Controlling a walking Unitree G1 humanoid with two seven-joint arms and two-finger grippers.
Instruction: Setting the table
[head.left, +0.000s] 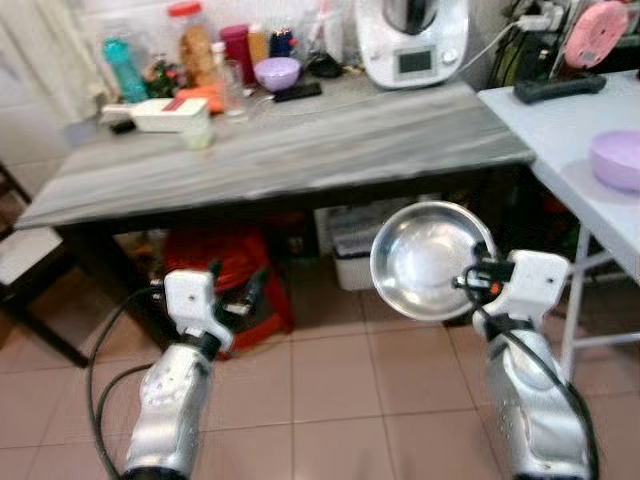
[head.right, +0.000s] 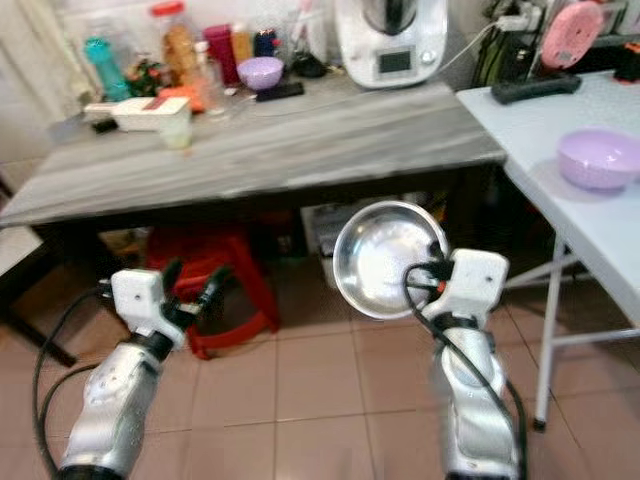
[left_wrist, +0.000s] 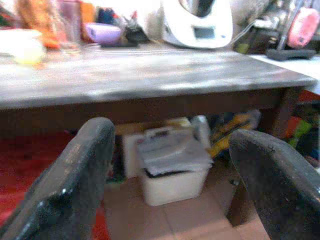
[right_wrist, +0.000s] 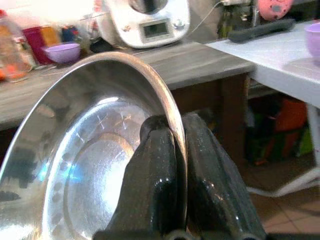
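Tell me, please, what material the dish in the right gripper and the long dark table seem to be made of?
The dish, pinched at its rim by the right gripper, looks like polished metal, probably stainless steel: it mirrors the light. The table top looks like grey streaked stone or a laminate imitation with a dull sheen; its frame is dark, possibly wood.

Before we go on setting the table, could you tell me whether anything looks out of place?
The steel plate is pinched by its rim in the right gripper, held on edge in front of the grey table rather than lying on it. Otherwise nothing stands out.
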